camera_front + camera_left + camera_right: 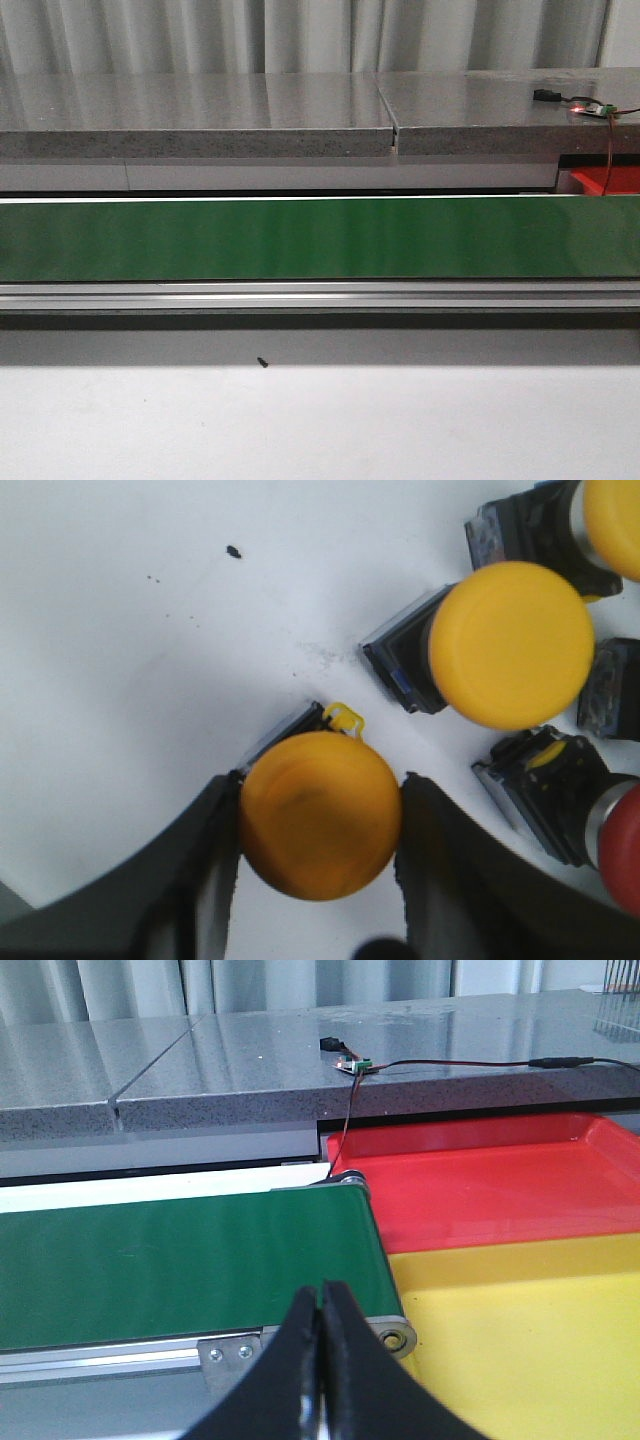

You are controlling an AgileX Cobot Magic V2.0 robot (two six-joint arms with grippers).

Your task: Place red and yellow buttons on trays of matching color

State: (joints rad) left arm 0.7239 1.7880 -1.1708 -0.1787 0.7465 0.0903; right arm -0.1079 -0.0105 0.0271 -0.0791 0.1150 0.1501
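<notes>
A: What does the left gripper (320, 820) hold?

B: Its two dark fingers (205, 880) stand on either side of a yellow button (320, 813), pressed against the cap's edges. The button rests on the white table (130, 680), its black base showing past the cap with a small yellow clip (345, 718) at the base's edge.

A: What lies near it?

B: A second yellow button (512, 645) stands upright close by, black base down. A third yellow cap (613, 515) is cut by the picture's edge, and a red button (622, 850) on a black base lies just beside the right finger. All sit on the table, none in a tray.

A: And the right gripper (322, 1360)?

B: Its fingers meet along a thin seam, with nothing between them. It hangs over the near end of the green belt (180, 1260).

A: Where are the trays?

B: Past the belt's end roller in the right wrist view. The red tray (480, 1180) lies farther off, against the grey stone ledge (250, 1070); the yellow tray (520, 1340) touches its near edge. Both show bare floors, with no buttons in the visible parts.

A: What does the front view add?

B: The belt (300, 238) runs across the frame below the ledge, and a corner of the red tray (605, 181) shows at the right. A small circuit board with a wire (590, 108) sits on the ledge.
</notes>
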